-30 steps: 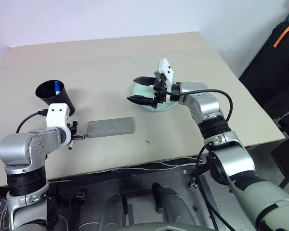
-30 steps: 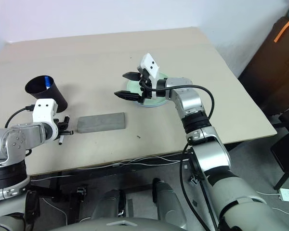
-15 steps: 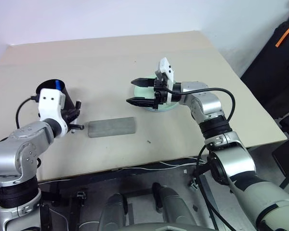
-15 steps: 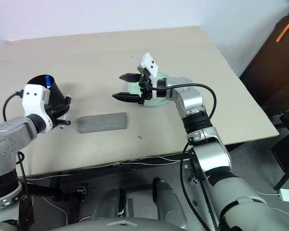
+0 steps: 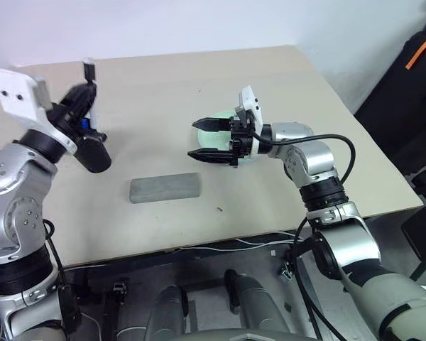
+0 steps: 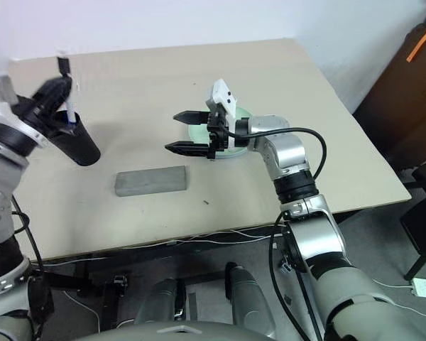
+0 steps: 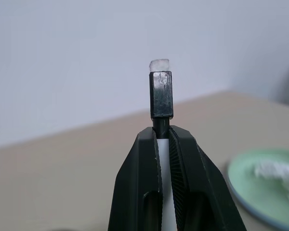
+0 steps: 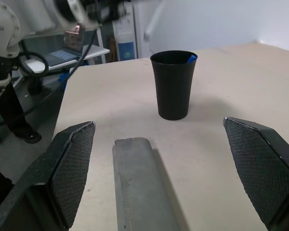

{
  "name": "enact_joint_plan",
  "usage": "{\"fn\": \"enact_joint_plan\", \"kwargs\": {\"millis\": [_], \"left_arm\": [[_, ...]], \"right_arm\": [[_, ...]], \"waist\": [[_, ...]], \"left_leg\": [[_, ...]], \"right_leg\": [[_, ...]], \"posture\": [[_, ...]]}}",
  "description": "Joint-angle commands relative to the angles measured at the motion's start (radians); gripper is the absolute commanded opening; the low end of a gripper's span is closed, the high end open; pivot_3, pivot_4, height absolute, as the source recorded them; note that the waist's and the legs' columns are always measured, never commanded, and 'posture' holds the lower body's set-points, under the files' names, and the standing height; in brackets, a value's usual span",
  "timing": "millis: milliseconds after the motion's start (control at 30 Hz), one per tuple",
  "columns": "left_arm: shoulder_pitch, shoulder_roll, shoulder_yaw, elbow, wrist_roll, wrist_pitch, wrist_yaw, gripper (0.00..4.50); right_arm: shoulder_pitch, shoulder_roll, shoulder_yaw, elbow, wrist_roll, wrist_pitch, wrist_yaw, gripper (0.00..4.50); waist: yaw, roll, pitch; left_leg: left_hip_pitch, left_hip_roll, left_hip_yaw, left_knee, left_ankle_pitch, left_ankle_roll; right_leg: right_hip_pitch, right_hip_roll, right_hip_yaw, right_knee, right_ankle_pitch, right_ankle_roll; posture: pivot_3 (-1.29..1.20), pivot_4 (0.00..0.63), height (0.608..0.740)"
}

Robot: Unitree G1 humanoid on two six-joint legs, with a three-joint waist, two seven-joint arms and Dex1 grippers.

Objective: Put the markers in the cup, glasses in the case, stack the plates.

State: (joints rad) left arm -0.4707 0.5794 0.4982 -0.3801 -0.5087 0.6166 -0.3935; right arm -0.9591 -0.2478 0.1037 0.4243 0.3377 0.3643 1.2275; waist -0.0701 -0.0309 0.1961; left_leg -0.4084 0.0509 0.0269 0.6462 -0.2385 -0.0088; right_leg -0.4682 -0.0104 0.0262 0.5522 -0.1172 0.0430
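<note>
The left gripper (image 7: 164, 144) is raised above the table's (image 5: 199, 78) left side, its two black fingers (image 7: 137, 183) pressed tight on the black-capped marker (image 7: 161, 96), which stands upright between them with its cap poking out past the fingertips. Just below and beside that gripper stands the black cup (image 6: 77, 144) (seen from the right wrist it sits upright on the tabletop), and the blue cap of the other marker (image 8: 191, 58) peeks over its rim. The grey case (image 5: 165, 188) lies flat on the table between the two arms, closed, with the cup well apart from it toward the left. The right gripper (image 5: 214, 139) hangs over the middle of the table, pointing toward the robot's left, its jaws spread wide and holding nothing. Behind it rests the mint green plate (image 7: 260, 185), with something white and crumpled (image 7: 277, 172) lying in it; whether the blue plate sits in it too cannot be made out. The glasses cannot be picked out.
</note>
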Motion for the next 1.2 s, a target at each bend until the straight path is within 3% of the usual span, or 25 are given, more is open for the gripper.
{"fn": "enact_joint_plan", "kwargs": {"millis": [33, 300, 667, 1200], "left_arm": [[-0.032, 0.053, 0.058, 0.055, 0.024, -0.101, 0.001, 0.03], [-0.078, 0.139, 0.069, 0.352, 0.106, -0.368, -0.052, 0.03], [-0.174, 0.087, -0.01, 0.748, 0.151, -0.678, -0.134, 0.03], [-0.099, 0.055, -0.06, 0.811, 0.181, -0.725, -0.114, 0.03]], "right_arm": [[-0.012, 0.002, -0.001, -0.037, 0.007, -0.02, -0.005, 4.5], [-0.013, 0.013, 0.014, -0.016, -0.009, -0.054, -0.015, 4.5], [-0.016, -0.001, 0.025, -0.025, -0.02, -0.059, -0.008, 4.5], [0.005, -0.018, 0.02, -0.048, -0.018, -0.067, -0.041, 4.5]], "waist": [[0.001, 0.0, 0.0], [0.003, 0.0, 0.0], [0.004, 0.0, 0.0], [0.005, 0.0, 0.0]], "left_leg": [[0.0, 0.0, 0.0, 0.0, 0.0, 0.0], [0.001, 0.0, 0.0, 0.001, 0.0, 0.0], [0.001, 0.0, 0.002, 0.002, 0.0, 0.0], [0.001, 0.001, 0.003, 0.002, 0.0, 0.0]], "right_leg": [[0.0, 0.0, 0.0, 0.001, 0.0, 0.0], [-0.001, -0.001, 0.0, 0.005, -0.001, 0.001], [-0.001, -0.002, 0.0, 0.008, -0.002, 0.001], [-0.002, -0.002, 0.0, 0.01, -0.003, 0.002]], "posture": [[0.0, 0.15, 0.733], [0.0, 0.15, 0.733], [0.0, 0.15, 0.733], [0.0, 0.15, 0.733]]}}
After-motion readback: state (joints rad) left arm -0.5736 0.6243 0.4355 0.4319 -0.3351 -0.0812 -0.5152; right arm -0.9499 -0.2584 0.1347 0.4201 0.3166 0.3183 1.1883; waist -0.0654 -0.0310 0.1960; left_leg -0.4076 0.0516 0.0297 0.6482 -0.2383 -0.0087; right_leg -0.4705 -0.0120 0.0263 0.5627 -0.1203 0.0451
